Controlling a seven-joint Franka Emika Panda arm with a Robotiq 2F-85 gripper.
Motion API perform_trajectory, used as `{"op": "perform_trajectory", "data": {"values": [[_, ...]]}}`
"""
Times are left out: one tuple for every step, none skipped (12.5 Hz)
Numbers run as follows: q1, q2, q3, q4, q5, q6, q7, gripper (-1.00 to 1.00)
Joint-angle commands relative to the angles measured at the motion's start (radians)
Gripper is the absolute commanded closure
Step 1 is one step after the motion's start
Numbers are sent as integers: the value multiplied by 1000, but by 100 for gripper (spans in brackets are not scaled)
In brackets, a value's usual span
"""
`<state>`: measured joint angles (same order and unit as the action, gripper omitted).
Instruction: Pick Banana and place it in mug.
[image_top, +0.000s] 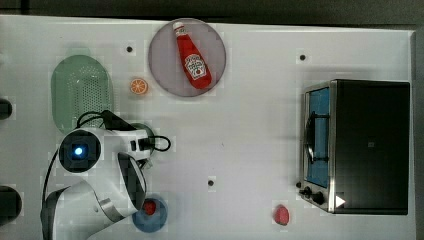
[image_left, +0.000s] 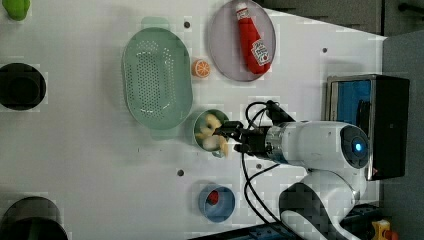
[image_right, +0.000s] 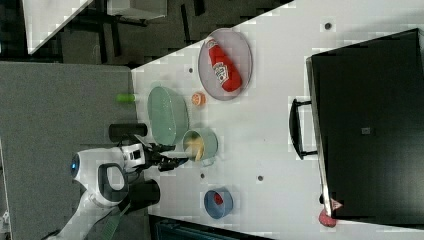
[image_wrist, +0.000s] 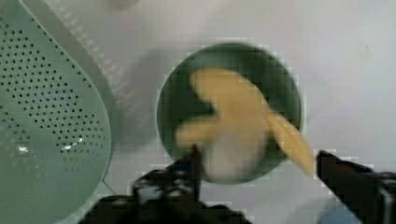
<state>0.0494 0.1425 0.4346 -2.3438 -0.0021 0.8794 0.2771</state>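
pale yellow banana (image_wrist: 233, 116) lies blurred inside the mint-green mug (image_wrist: 175, 93)

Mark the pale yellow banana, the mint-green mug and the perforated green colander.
pale yellow banana (image_wrist: 233, 100): wrist view, its peeled middle.
mint-green mug (image_left: 199, 126): left view, rim.
perforated green colander (image_left: 157, 75): left view, holed floor.

Pale yellow banana (image_wrist: 233, 116) sitting in the round mint-green mug (image_wrist: 173, 100), one tip poking over the rim.
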Motion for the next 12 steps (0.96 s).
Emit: {"op": "perform_trajectory", "data": {"values": [[2, -32, -10, 28, -1, 4, 31, -100], [-1, -51, -24, 41, 1, 0, 31, -100], [-7, -79, -41, 57, 1, -25, 30, -100], [-14, -114, -64, 78, 2, -83, 30, -100], [-19, -153, -92, 105, 2, -162, 26, -100], [-24, -192, -126, 138, 2, -247, 10, -100], [-30, -228, -166, 175, 2, -321, 2, -100], [-34, -261, -211, 211, 2, -397, 1, -100], [-37, -295, -268, 250, 2, -479, -8, -100], [-38, -321, -316, 280, 1, -537, -24, -100], [-38, -346, -361, 306, -2, -590, -49, -100], [-38, -371, -403, 328, -6, -646, -74, -100]]}}
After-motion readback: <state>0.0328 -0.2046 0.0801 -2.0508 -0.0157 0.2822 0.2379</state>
